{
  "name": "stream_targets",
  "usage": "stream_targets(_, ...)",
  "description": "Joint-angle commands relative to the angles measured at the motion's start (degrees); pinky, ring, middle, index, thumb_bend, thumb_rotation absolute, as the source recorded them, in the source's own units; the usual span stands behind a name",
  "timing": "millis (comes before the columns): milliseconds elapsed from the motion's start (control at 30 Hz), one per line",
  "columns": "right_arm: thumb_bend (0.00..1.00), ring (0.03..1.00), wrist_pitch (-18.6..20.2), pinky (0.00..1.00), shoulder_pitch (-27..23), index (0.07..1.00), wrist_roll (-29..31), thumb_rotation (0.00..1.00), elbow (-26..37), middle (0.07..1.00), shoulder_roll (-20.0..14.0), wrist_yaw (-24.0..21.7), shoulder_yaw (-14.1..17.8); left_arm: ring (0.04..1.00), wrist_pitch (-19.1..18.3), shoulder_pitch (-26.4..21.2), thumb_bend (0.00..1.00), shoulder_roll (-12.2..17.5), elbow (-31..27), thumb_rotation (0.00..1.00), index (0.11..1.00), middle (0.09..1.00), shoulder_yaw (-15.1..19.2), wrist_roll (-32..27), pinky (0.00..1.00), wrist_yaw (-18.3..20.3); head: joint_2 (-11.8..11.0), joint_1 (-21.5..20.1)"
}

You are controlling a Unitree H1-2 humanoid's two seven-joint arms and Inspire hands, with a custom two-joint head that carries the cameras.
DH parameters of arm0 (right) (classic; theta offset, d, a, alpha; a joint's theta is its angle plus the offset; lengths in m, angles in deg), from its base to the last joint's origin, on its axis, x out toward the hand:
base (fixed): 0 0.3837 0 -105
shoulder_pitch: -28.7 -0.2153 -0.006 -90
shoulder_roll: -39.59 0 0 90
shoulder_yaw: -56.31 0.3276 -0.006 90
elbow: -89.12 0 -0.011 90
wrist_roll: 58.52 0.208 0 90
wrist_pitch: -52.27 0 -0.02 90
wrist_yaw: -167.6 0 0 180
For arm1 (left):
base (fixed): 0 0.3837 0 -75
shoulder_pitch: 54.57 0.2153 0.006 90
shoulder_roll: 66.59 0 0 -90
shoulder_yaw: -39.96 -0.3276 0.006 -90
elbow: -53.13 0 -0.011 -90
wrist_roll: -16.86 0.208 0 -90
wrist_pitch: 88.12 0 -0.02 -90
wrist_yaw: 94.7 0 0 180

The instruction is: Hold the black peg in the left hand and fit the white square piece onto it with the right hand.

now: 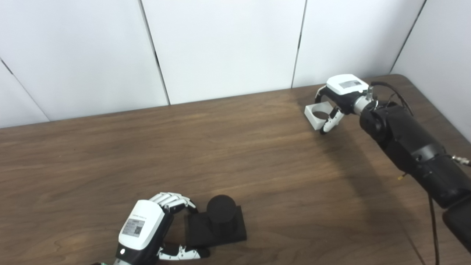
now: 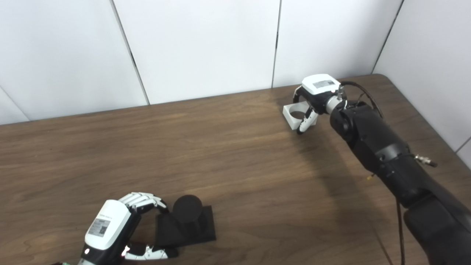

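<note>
While the black peg (image 1: 220,213) stands upright on its square base near the wooden table's (image 1: 184,147) front edge, left hand (image 1: 147,224) cups the base; right hand (image 1: 340,97), far right, clasps the white square piece (image 1: 317,114).

Bare table (image 1: 228,147) lies between black peg (image 1: 220,209) and white square piece (image 1: 318,115).

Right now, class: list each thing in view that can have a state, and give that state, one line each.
Black peg: upright on its square base, resting on the table.
White square piece: on the table, hole facing up, not yet fitted.
Left hand: fingers curled around the peg's base.
Right hand: fingers around the white piece.
</note>
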Motion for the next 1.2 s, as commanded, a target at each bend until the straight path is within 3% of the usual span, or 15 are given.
stream_targets(0,0.81,0.863,-0.90,0.80,-3.55,0.651,-0.84,0.33,0.42,0.823,-2.09,0.59,0.17,0.707,-1.47,2.36,0.52,0.90,1.60,0.05,0.484,0.661,-0.19,2.09,0.71,1.15,0.09,0.04)
stream_targets(400,0.77,0.872,-0.23,0.83,-3.51,0.677,-0.80,0.38,-0.71,0.834,-2.04,-1.15,-0.56,0.704,-1.68,2.47,0.52,0.55,1.15,0.05,0.484,0.658,0.14,2.26,0.71,1.34,0.28,0.27)
stream_targets(567,0.77,0.868,-0.81,0.82,-3.12,0.679,-0.71,0.35,-1.13,0.830,-2.20,-0.42,-0.45,0.706,-1.59,2.34,0.52,0.42,1.47,0.05,0.484,0.659,0.22,2.08,0.71,1.17,0.24,0.10)
stream_targets(633,0.78,0.866,-0.93,0.83,-2.91,0.653,0.07,0.27,-1.32,0.819,-1.95,0.09,0.08,0.706,-1.57,2.20,0.52,0.36,1.64,0.05,0.484,0.659,0.20,2.17,0.71,1.06,0.21,0.28)
stream_targets(667,0.63,0.861,-1.16,0.84,-2.78,0.557,0.40,0.20,-1.38,0.801,-1.85,0.61,0.29,0.705,-1.59,2.15,0.52,0.32,1.69,0.05,0.484,0.658,0.20,2.22,0.71,1.05,0.21,0.30)
stream_targets(767,0.53,0.836,-2.49,0.82,-2.28,0.492,0.90,0.14,-1.34,0.756,-1.92,2.83,0.35,0.707,-1.81,2.09,0.52,0.23,1.60,0.05,0.484,0.658,0.19,2.31,0.71,1.34,0.15,0.33)
stream_targets(1167,0.52,0.827,-3.55,0.82,-0.56,0.484,3.08,0.13,6.75,0.744,-2.57,1.84,1.89,0.705,-2.24,1.92,0.52,-0.62,1.49,0.05,0.484,0.657,-0.05,2.77,0.70,1.40,-0.11,1.38)
